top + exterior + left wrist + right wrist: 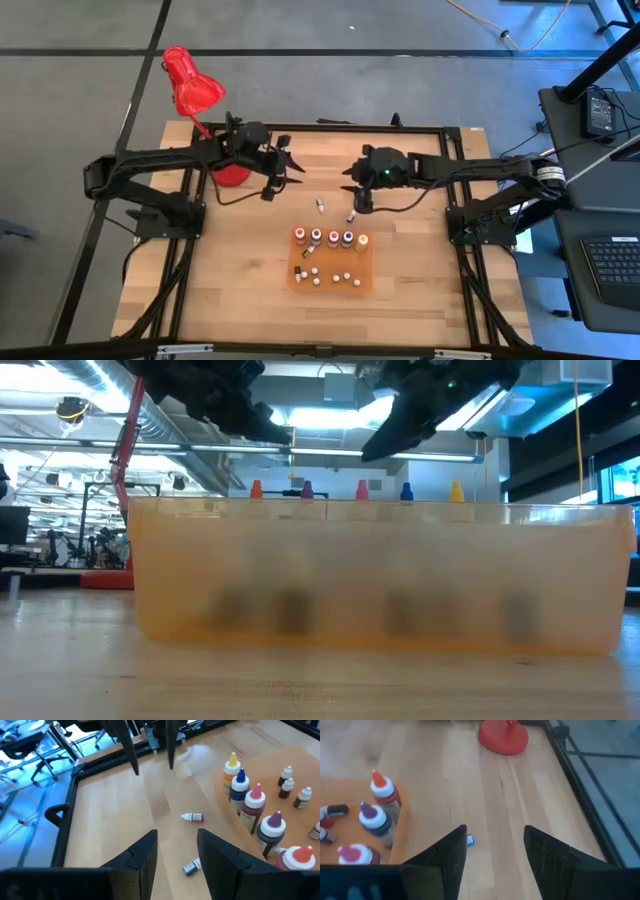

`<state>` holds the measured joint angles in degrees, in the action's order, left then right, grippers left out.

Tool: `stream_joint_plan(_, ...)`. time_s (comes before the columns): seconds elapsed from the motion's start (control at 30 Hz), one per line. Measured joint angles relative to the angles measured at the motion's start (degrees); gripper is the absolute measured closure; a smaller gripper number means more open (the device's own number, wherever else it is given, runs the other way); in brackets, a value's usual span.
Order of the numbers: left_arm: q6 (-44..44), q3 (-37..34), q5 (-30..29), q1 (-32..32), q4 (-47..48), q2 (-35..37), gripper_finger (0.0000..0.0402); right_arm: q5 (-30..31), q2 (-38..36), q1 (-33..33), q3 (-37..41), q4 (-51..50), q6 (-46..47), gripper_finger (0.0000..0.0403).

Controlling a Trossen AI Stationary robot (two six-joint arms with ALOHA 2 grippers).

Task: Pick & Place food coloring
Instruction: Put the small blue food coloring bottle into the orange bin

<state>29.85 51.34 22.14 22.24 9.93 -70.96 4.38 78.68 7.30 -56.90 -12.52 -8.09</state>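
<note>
Food coloring bottles stand on an orange tray at the table's middle: a row of taller bottles along its far edge and several small ones nearer. Two small bottles lie on their sides on the bare wood beyond the tray; the left wrist view shows them too. My left gripper hangs open above the table, far-left of the tray. My right gripper hangs open above the right loose bottle. Neither holds anything.
A red desk lamp stands at the far left with its round base on the wood. A black frame runs around the table. Bare wood lies left, right and near of the tray.
</note>
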Motion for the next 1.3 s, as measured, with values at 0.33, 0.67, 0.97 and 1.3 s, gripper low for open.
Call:
stream_joint_plan(0.33,-3.50,-0.27,-1.36,-0.86,0.13,-0.17,0.0269,-3.41,4.51,1.40,0.02,0.14,13.69,0.0205)
stream_joint_plan(0.67,7.51,-0.16,-3.38,-0.85,5.81,-1.80,0.0271,-3.57,4.51,3.45,0.02,-0.12,19.86,0.0205)
stream_joint_plan(0.97,11.99,7.63,-0.11,-1.82,10.07,-14.52,0.0302,-3.54,4.51,5.83,0.02,-0.20,22.39,0.0205)
stream_joint_plan(1.3,8.82,9.17,-4.58,-2.42,7.89,-18.10,0.0302,-3.54,4.51,6.09,0.02,-3.95,22.92,0.0205)
